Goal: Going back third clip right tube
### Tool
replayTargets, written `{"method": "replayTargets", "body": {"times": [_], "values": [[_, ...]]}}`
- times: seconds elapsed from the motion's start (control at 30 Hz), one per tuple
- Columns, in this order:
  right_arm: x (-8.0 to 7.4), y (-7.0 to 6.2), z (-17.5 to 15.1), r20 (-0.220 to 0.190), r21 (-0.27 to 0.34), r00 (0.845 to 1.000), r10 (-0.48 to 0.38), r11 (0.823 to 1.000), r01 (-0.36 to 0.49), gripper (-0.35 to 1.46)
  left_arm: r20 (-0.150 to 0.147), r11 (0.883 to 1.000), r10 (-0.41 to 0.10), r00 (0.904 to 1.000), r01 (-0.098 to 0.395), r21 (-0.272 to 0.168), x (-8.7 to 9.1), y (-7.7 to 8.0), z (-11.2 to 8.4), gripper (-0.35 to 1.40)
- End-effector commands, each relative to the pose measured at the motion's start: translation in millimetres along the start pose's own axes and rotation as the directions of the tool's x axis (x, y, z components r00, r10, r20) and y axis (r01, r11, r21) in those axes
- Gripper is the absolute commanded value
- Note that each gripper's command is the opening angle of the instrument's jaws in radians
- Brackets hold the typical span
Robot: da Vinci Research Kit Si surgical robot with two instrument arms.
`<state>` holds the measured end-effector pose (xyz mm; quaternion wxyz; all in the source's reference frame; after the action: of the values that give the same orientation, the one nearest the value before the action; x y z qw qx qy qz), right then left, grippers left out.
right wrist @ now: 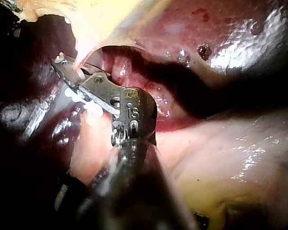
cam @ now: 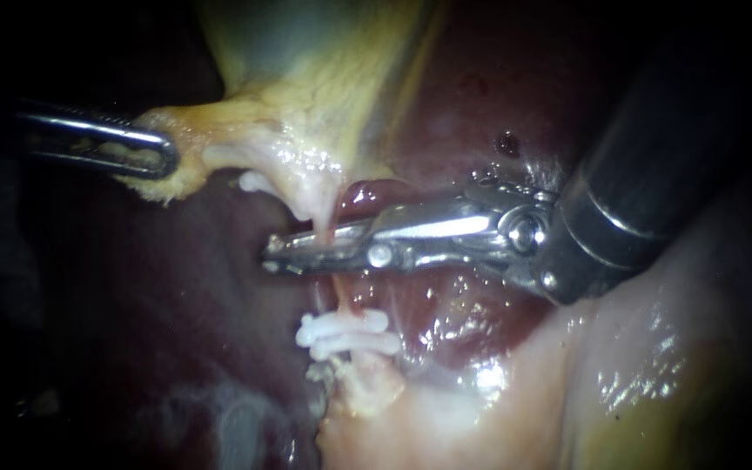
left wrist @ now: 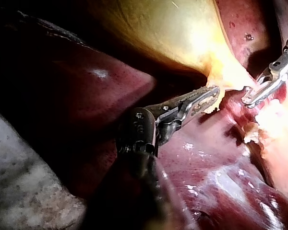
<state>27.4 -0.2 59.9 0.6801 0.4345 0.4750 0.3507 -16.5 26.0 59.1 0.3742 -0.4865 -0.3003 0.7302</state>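
Endoscope view: the left instrument [cam: 163, 155] is clenched on the gallbladder's [cam: 306, 87] yellow edge, and the right instrument [cam: 273, 254] has its jaws slightly parted astride the tube [cam: 327, 228], with two white clips [cam: 347, 334] just beyond them on that tube. Left wrist view: the left instrument's [left wrist: 213, 93] jaws grasp the gallbladder [left wrist: 158, 28] fringe, the right instrument [left wrist: 247, 99] lying just ahead. Right wrist view: the tube [right wrist: 81, 52] runs between the right instrument's [right wrist: 60, 64] released jaws.

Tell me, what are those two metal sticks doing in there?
They are two robot instruments working on a pig's gallbladder and liver. The left instrument has its jaws shut on the gallbladder's yellow edge and holds it out to the side. The right instrument has its tip at a thin tube that runs down from the gallbladder. Lower on that tube sit two white clips, one right under the other.
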Motion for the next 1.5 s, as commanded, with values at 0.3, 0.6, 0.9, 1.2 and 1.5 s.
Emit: {"method": "replayTargets", "body": {"times": [0.3,0.6,0.9,1.2,1.5], "values": [[-0.3,0.2,0.2,-0.018,0.027,1.0,-0.003,1.0,0.003,0.16,0.0,1.0,0.0,1.0,0.0,0.001,-0.1,0.0,0.0,-0.35],[-0.8,1.4,2.1,-0.077,0.042,0.997,0.012,0.999,-0.009,0.5,0.0,1.0,0.0,1.0,0.0,0.001,-0.1,0.0,0.1,-0.35],[-3.5,4.8,3.2,-0.09,-0.019,0.982,-0.165,0.986,0.164,0.5,0.001,1.0,0.002,1.0,-0.002,0.0,-0.3,0.0,0.2,-0.35],[-4.2,6.9,2.2,-0.084,-0.084,0.932,-0.353,0.934,0.346,0.5,0.003,1.0,0.003,1.0,-0.003,-0.004,-0.6,0.0,0.4,-0.35],[-4.5,7.3,0.1,-0.069,-0.122,0.886,-0.458,0.886,0.448,0.5,0.006,1.0,0.004,1.0,-0.004,-0.003,-0.7,0.0,0.5,-0.35]]}}
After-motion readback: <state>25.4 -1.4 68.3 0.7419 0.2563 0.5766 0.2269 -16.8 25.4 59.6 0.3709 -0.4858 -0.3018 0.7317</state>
